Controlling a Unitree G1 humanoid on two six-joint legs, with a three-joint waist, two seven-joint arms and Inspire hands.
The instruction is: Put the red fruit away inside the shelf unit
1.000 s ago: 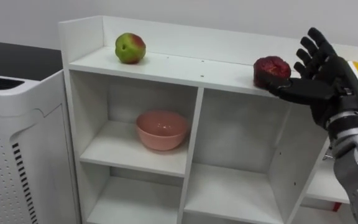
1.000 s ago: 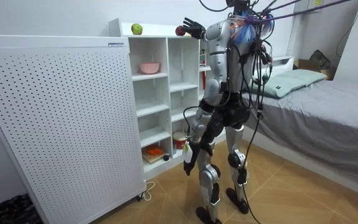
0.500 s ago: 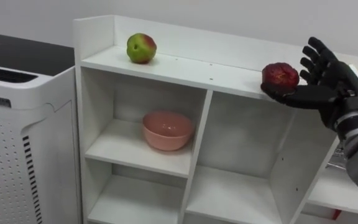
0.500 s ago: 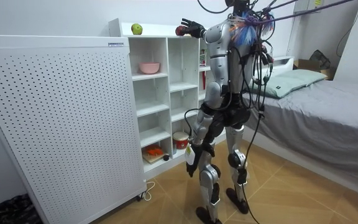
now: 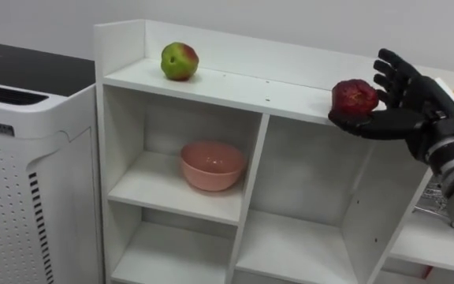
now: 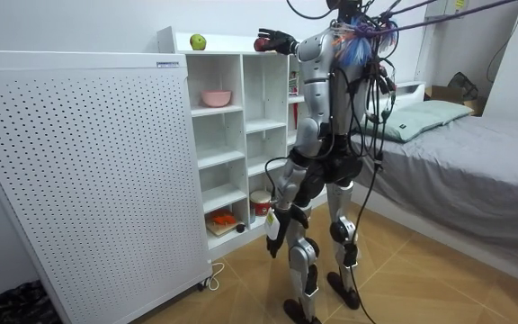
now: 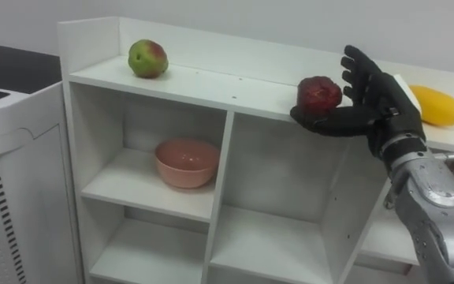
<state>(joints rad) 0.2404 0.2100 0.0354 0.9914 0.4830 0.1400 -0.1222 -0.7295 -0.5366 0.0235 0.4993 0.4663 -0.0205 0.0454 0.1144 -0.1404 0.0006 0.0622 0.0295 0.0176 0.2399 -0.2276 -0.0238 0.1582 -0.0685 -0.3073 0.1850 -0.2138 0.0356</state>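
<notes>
Atop white closet (image 5: pixel 227 84): dark red fruit (image 5: pixel 355 95) against right hand (image 5: pixel 414 110).
Resting at the top shelf's front edge, thumb stretched beneath, fingers (image 5: pixel 392 67) spread straight, not curled. Green-red apple (image 5: pixel 179 61) far left; pink bowl (image 5: pixel 210 165) below; left hand (image 6: pixel 272 236) hanging low.

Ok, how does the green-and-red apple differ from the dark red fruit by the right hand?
The green-and-red round apple is green with a red blush; the dark red round fruit is deep red all over. The apple sits alone near the left end of the white closet top; the dark fruit is at its front edge, cupped by the right hand with straight fingers. Both are round and similar in size.
</notes>
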